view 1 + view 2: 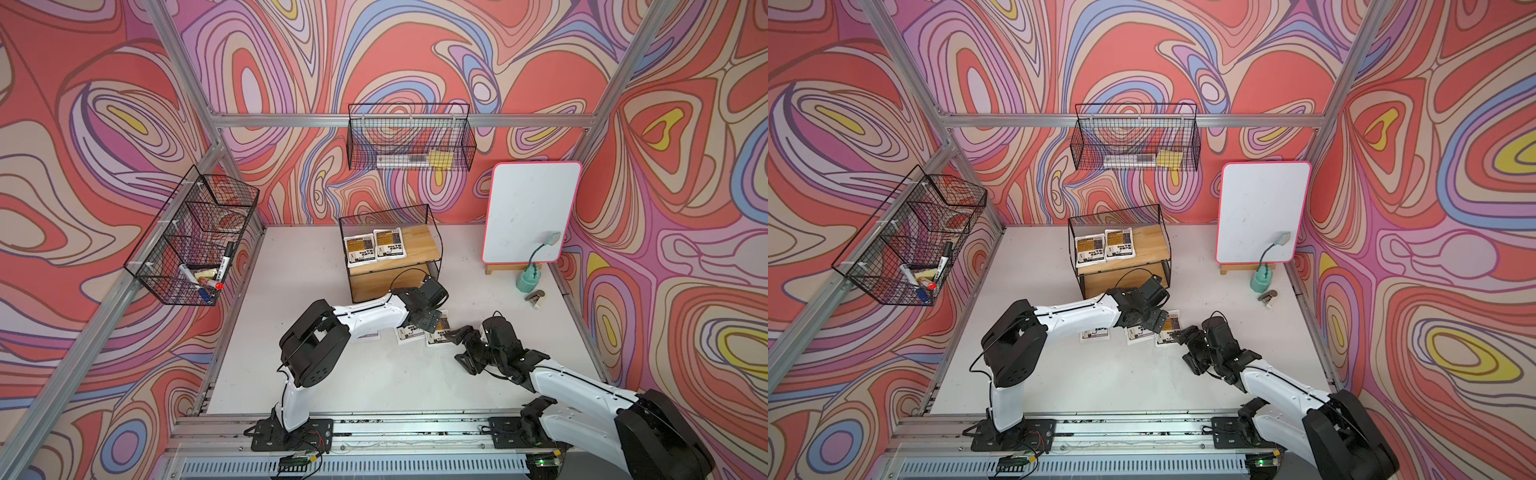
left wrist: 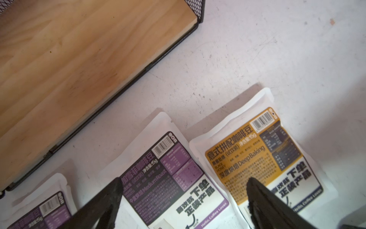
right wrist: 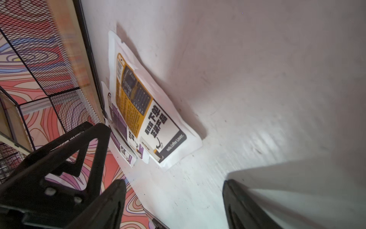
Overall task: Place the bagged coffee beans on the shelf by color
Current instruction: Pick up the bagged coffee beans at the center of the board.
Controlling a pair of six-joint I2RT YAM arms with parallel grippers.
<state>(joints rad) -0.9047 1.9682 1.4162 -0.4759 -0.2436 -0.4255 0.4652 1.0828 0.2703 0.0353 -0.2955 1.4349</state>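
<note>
The shelf (image 1: pixel 419 245) stands at the table's middle back with two orange bagged coffee beans (image 1: pixel 359 249) (image 1: pixel 390 243) lying flat on its top board. In front of it lie an orange bag (image 2: pixel 263 154) and two purple bags (image 2: pixel 174 178) (image 2: pixel 43 210). My left gripper (image 2: pixel 184 183) hangs open just above them, its fingers straddling the middle purple bag, one tip over the orange bag's label. My right gripper (image 3: pixel 173 184) stands open and empty over bare table, just right of the orange bag (image 3: pixel 150 119).
A white board (image 1: pixel 528 212) on a wooden stand leans at the back right, with a green holder (image 1: pixel 530 278) and a small metal clip (image 1: pixel 536 298) in front. Black wire baskets hang on the left wall (image 1: pixel 191 241) and the back wall (image 1: pixel 409 137).
</note>
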